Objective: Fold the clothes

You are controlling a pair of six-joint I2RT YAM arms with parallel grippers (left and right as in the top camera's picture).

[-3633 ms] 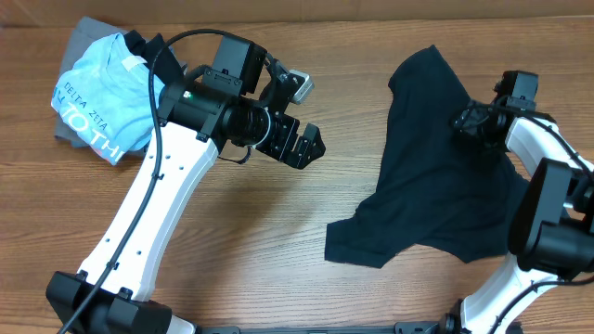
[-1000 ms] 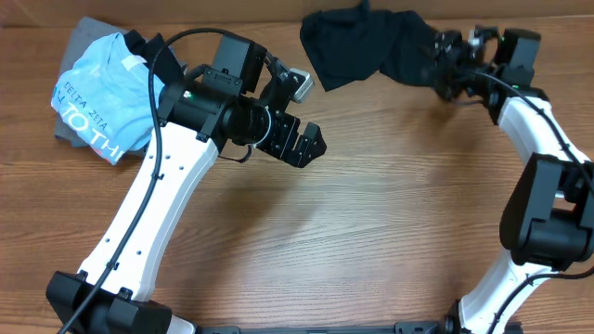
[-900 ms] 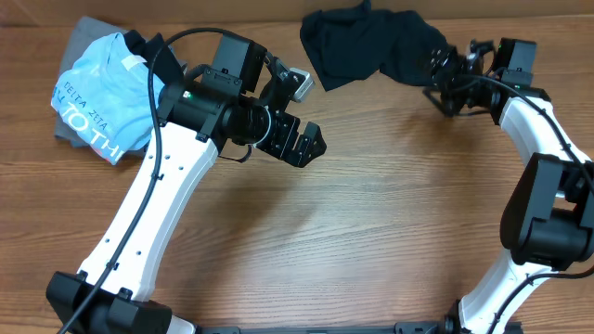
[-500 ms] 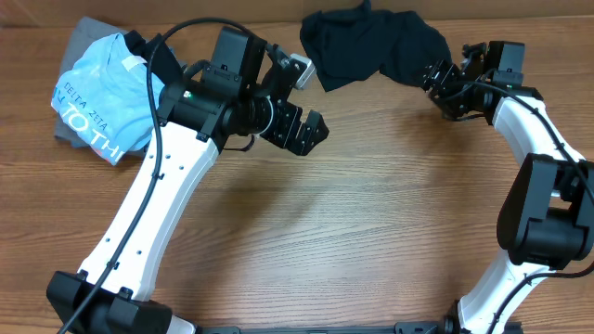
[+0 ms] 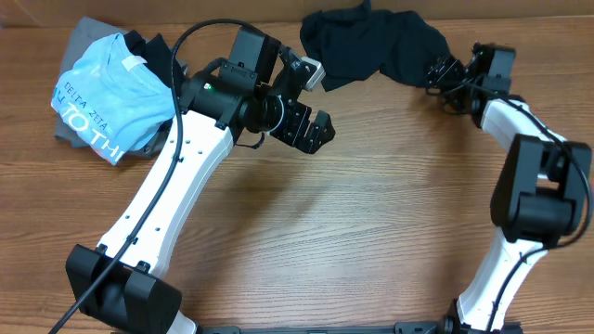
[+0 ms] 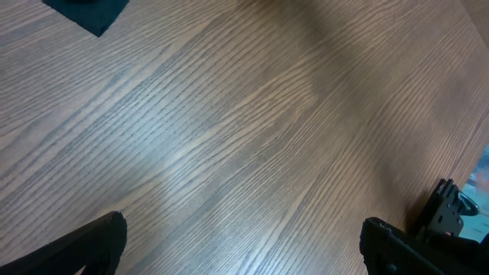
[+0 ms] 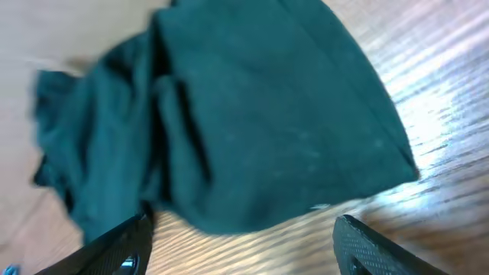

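Along the top edge of the overhead frame, one crumpled dark navy T-shirt point(image 5: 371, 46) lies on the wooden table point(image 5: 371, 213), just left of the right gripper point(image 5: 444, 72), whose jaws stand apart and empty. Mid-frame, the left gripper point(image 5: 311, 130) hangs with jaws wide apart too. Upper left, one light blue T-shirt point(image 5: 97, 93) reading "DELTA ZETA" and "TOTH" lies on one grey garment point(image 5: 82, 32)

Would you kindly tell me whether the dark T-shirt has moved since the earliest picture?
Yes. The dark T-shirt went from the right middle of the table to its far edge, now about level with the light blue T-shirt.
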